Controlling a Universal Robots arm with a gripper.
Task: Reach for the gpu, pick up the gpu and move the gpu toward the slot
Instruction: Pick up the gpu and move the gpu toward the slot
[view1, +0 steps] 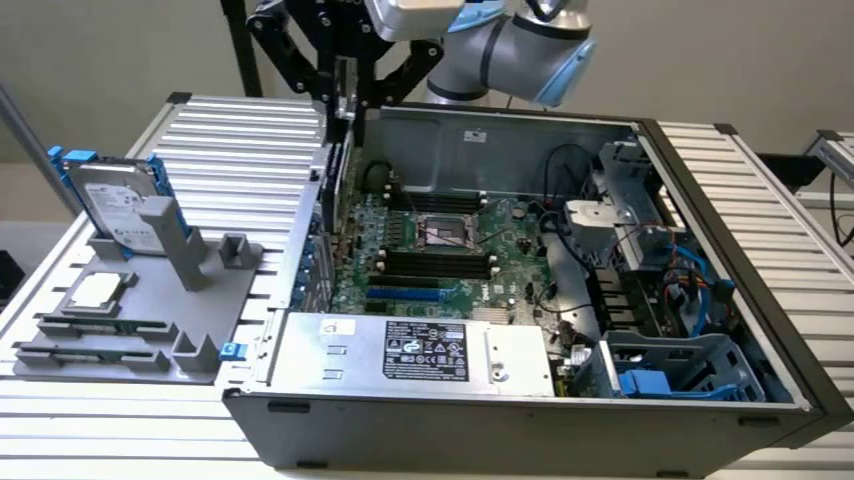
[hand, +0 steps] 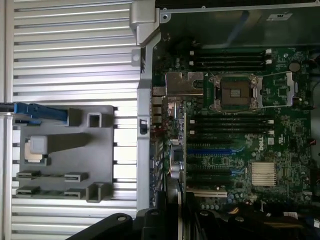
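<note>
- Gripping the gpu (view1: 352, 112) between nearly closed fingers, the claw (view1: 351, 95) hangs at the upper centre of the exterior frame, above the open computer case (view1: 534, 425).
- In the exterior view the card is edge-on: a thin vertical strip below the black linkages, over the case wall nearest the frame's left.
- The wrist view shows more of the gpu (hand: 183, 84). Its silver bracket lies beyond the claw (hand: 175, 216), and the thin board edge runs back toward the fingers, over the motherboard (hand: 250, 150) margin beside the case wall.
- The wrist view shows the empty processor socket (hand: 235, 92) and a small finned heat sink (hand: 263, 173). The exterior view shows the socket (view1: 445, 232) smaller.
- The exterior view adds the power supply (view1: 414, 350) at lower centre and the blue drive cage (view1: 667, 375) at lower right.
- At the frame's left, a grey fixture (view1: 134, 310) sits on the ribbed desk (view1: 240, 130). It holds an upright hard drive (view1: 114, 205) and a flat processor chip (view1: 96, 290).
- The wrist view shows the chip (hand: 37, 149), but of the drive only a blue rail (hand: 40, 112).
</note>
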